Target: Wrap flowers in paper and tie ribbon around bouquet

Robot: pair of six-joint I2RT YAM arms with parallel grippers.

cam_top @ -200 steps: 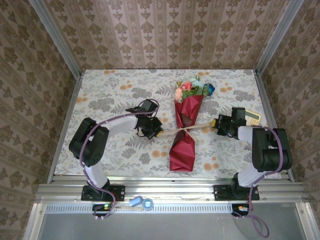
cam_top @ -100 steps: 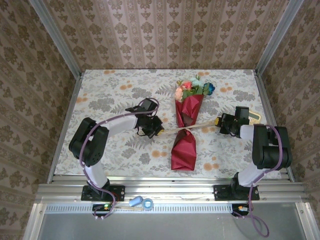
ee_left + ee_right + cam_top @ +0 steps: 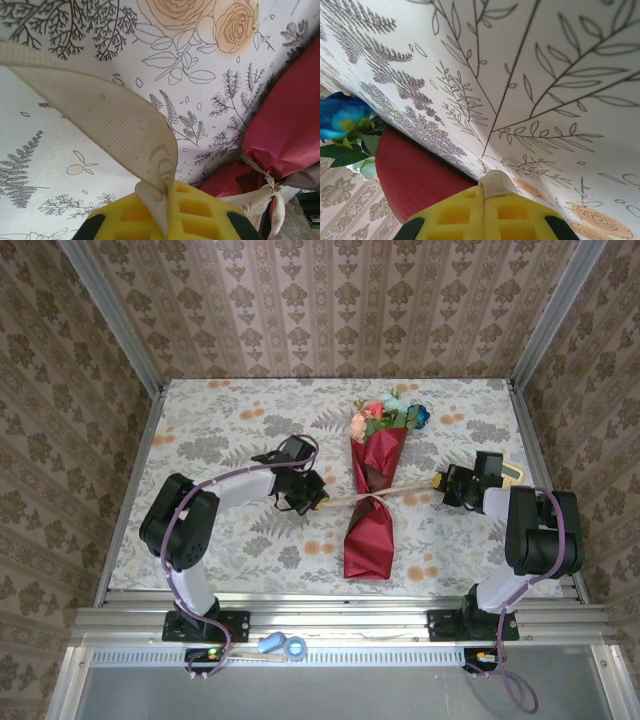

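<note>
Top view first: the bouquet (image 3: 368, 530) lies mid-table on the floral tablecloth (image 3: 220, 420), with the flowers (image 3: 385, 418) toward the back wall and the narrow end toward the arms. The cream ribbon (image 3: 405, 489) crosses its waist and runs out to both sides. The left gripper (image 3: 318, 503) pinches one end and the right gripper (image 3: 440, 483) pinches the other.

Left wrist: the gripper's (image 3: 165, 202) yellow pads are clamped tight on the ribbon (image 3: 115, 125), which arcs away as a wide band. Off to the right it's knotted around the crimson paper (image 3: 290, 125), cinching it in.

Right wrist: this gripper (image 3: 484, 200) is clenched too, with just a short ribbon tip (image 3: 495, 183) poking out between the pads. Beyond it sits the red paper (image 3: 420, 175) — a blue bloom (image 3: 340, 117) with green leaves is at the left edge.
</note>
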